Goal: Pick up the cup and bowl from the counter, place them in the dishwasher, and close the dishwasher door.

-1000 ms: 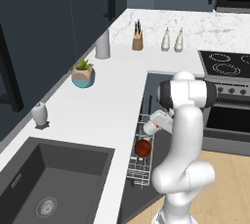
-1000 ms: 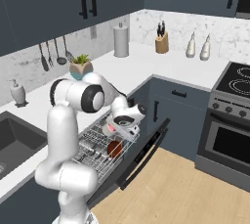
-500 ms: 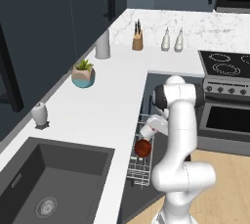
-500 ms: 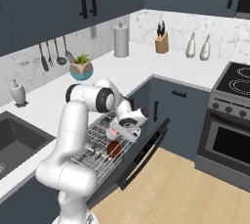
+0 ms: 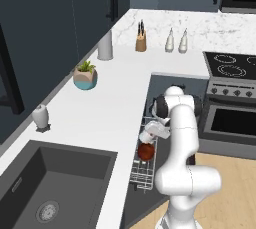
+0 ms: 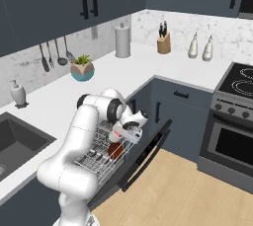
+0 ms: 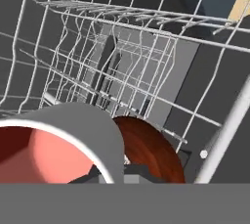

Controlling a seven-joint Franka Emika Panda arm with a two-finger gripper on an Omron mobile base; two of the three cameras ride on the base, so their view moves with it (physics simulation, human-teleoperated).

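From my base cameras I look onto a corner kitchen with dark upper cabinets [image 6: 64, 3] above a marbled backsplash [image 6: 29, 67]; a light wood floor [image 6: 197, 195] runs before a silver oven [image 6: 232, 141] topped by a black hob [image 5: 230, 65]; a dark sink [image 5: 45, 183] sits at the near left; a knife block [image 6: 163, 42], two bottles [image 6: 200, 47], a grey canister [image 6: 122, 41], a potted plant [image 6: 82, 68] and hanging utensils [image 6: 54, 55] line the walls; the light is even.
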